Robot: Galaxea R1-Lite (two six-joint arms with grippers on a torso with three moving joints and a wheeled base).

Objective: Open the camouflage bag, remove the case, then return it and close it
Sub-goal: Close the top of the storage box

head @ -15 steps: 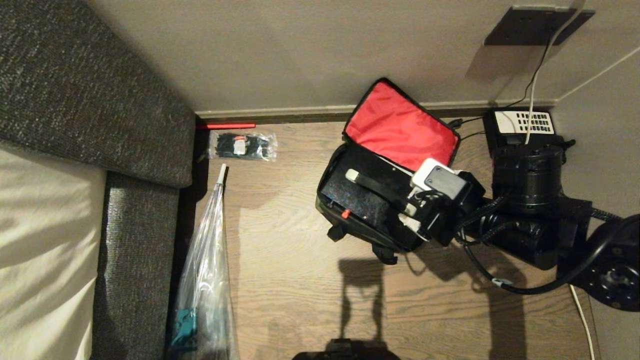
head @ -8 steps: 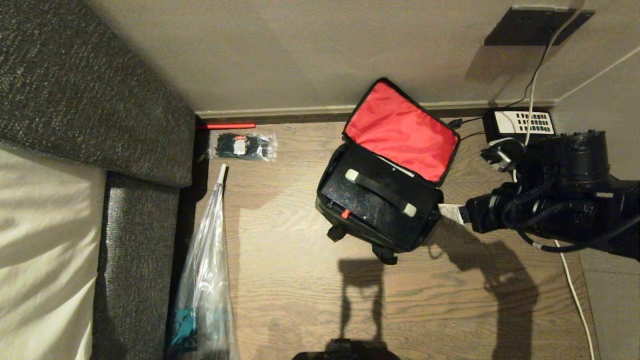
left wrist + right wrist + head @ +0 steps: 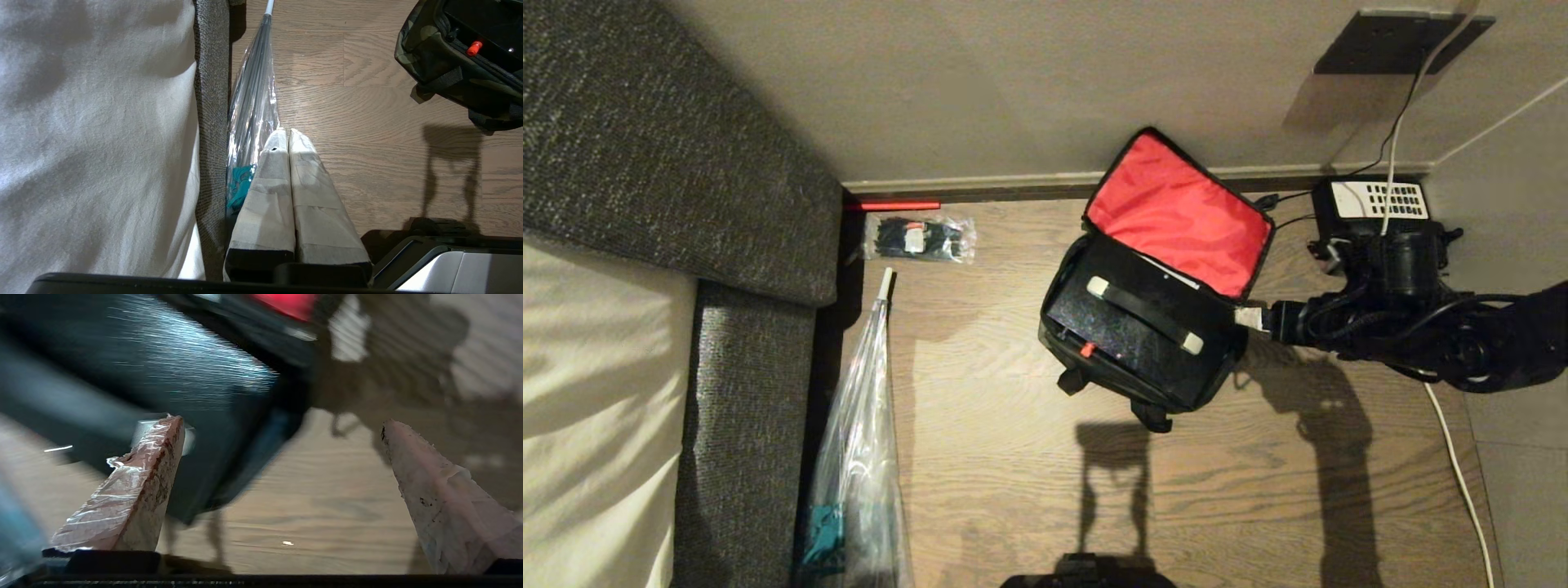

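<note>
A grey upholstered sofa (image 3: 645, 163) with a pale cushion fills the far-left side; the left gripper (image 3: 284, 136) is seen parked over the floor beside its edge, fingers pressed together, nothing held. A clear plastic-wrapped umbrella (image 3: 862, 441) is laid along the sofa base on the wooden floor (image 3: 1013, 490), with a small plastic packet (image 3: 919, 238) and a red stick (image 3: 892, 206) found farther back by the wall. The camouflage bag (image 3: 1131, 384) is placed right of centre on the floor, lid thrown back toward the wall with the red lining (image 3: 1176, 216) exposed. The case (image 3: 1135, 322) is seated inside the bag, strap handle up, red latch on the near side. The right gripper (image 3: 1245, 317) is positioned just beside the bag's right end, fingers spread wide, nothing gripped. A black telephone (image 3: 1376, 204) is seen behind it by the wall.
</note>
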